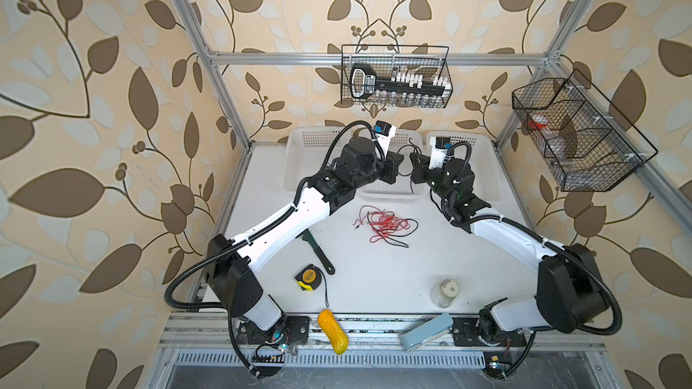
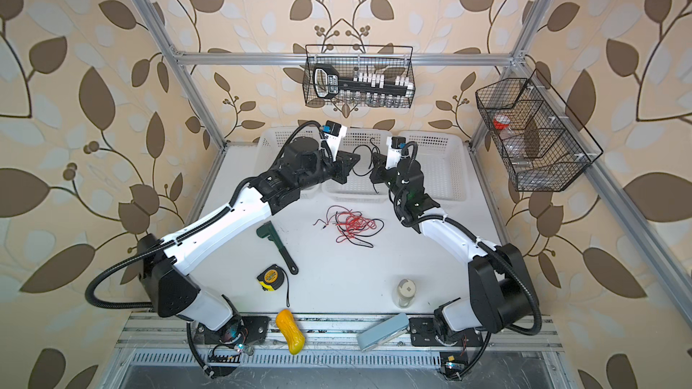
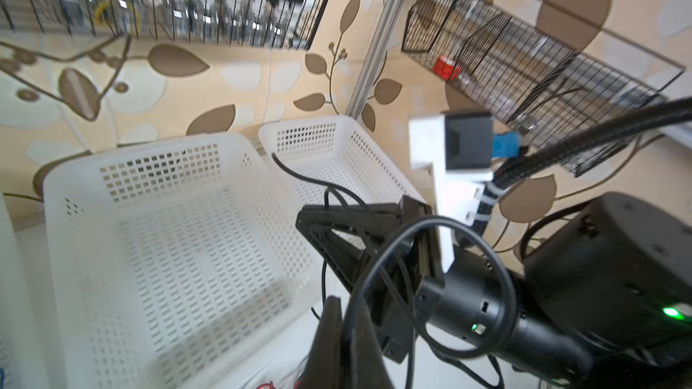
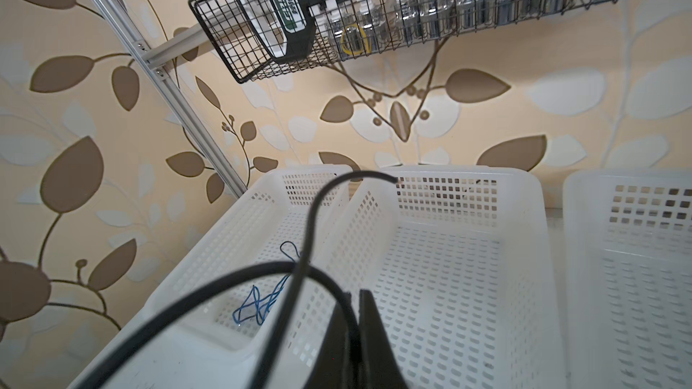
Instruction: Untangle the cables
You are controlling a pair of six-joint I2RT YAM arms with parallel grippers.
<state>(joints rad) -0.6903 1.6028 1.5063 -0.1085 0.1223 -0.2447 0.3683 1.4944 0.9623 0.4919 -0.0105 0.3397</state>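
A loose tangle of red and black cables [image 1: 385, 224] [image 2: 350, 224] lies mid-table. Both grippers hang over the middle white basket [image 1: 393, 193], tips close together. A single black cable [image 1: 401, 148] [image 2: 361, 146] loops between them. My left gripper [image 1: 400, 166] [image 3: 348, 331] is shut on it, the black cable [image 3: 378, 267] curling out towards the other arm. My right gripper [image 1: 413, 163] [image 4: 355, 316] is shut on the same black cable [image 4: 224, 286], whose free end arcs upward. A blue cable [image 4: 262, 301] lies in the left white basket [image 4: 239, 226].
A third white basket [image 1: 483, 166] stands at the back right. On the table are a green-and-black handled tool [image 1: 316, 252], a yellow tape measure [image 1: 307, 278] and a clear jar [image 1: 445, 291]. A yellow object [image 1: 332, 331] and a grey-blue case [image 1: 427, 335] sit on the front rail. Two wire racks [image 1: 397, 76] [image 1: 576, 136] hang on the frame.
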